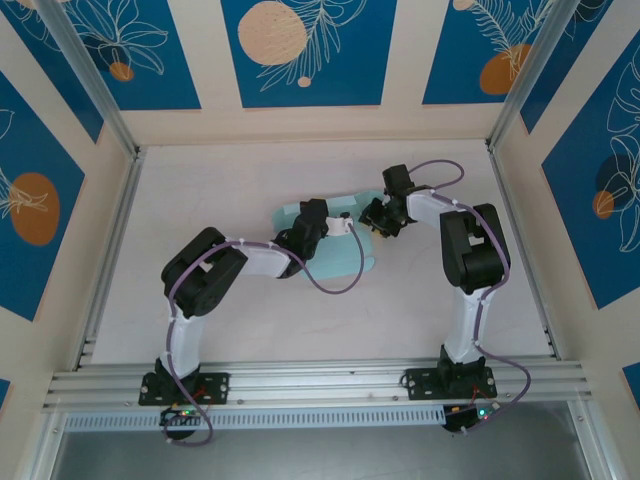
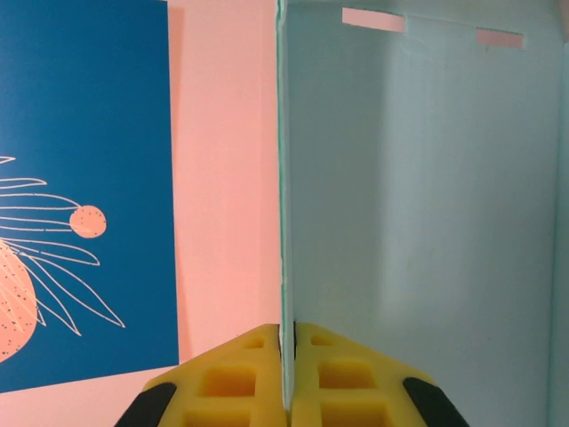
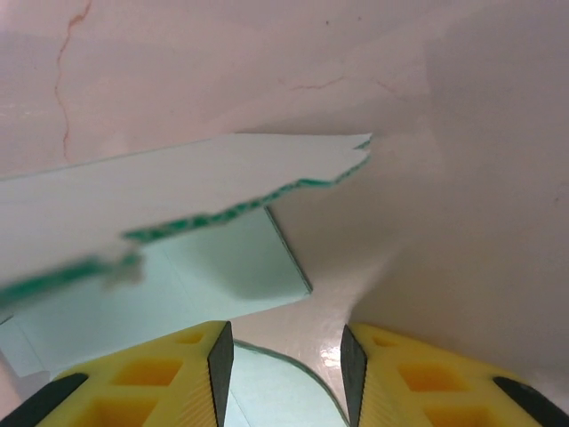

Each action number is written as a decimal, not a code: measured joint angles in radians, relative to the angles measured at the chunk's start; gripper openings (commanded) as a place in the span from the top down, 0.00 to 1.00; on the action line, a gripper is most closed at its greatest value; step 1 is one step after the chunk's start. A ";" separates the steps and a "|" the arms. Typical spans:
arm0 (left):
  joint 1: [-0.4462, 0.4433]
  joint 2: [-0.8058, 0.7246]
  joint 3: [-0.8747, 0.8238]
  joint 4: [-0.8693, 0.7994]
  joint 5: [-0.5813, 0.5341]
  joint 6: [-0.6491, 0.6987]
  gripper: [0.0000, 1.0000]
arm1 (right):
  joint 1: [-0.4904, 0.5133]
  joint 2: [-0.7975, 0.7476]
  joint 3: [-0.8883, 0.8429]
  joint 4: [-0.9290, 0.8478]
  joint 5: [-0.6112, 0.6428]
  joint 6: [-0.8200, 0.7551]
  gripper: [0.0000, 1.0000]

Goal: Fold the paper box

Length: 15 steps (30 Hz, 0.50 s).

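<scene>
The paper box [image 1: 350, 252] is a pale blue card sheet lying mid-table, partly under both wrists. My left gripper [image 1: 343, 224] is over its middle. In the left wrist view the yellow pads of that gripper [image 2: 289, 333] are shut on the thin edge of an upright panel of the paper box [image 2: 418, 222]. My right gripper [image 1: 374, 219] hovers at the sheet's right edge. From the right wrist its jaws [image 3: 286, 356] stand open over the table, with a raised scalloped flap [image 3: 178, 191] ahead and a rounded tab [image 3: 271, 391] lying low between the fingers.
The pale table [image 1: 230, 180] is fenced by an aluminium rail [image 1: 110, 240] on the left and another [image 1: 525, 250] on the right. Blue patterned wall panels [image 1: 305, 50] rise behind. Purple cable [image 1: 335, 285] loops across the sheet's near edge.
</scene>
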<state>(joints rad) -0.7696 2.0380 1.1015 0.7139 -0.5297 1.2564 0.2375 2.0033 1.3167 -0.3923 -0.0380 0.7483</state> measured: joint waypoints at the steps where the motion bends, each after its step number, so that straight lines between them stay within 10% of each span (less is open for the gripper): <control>1: 0.000 0.000 0.000 0.000 0.000 0.000 0.96 | 0.000 0.002 0.000 0.001 -0.002 0.000 0.60; 15: 0.001 0.001 0.000 0.000 -0.004 0.000 0.96 | -0.030 -0.012 -0.129 0.281 -0.148 0.053 0.65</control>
<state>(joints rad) -0.7685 2.0392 1.1015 0.7143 -0.5335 1.2568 0.2073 1.9911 1.1877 -0.1116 -0.1856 0.8013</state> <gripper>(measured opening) 0.062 0.351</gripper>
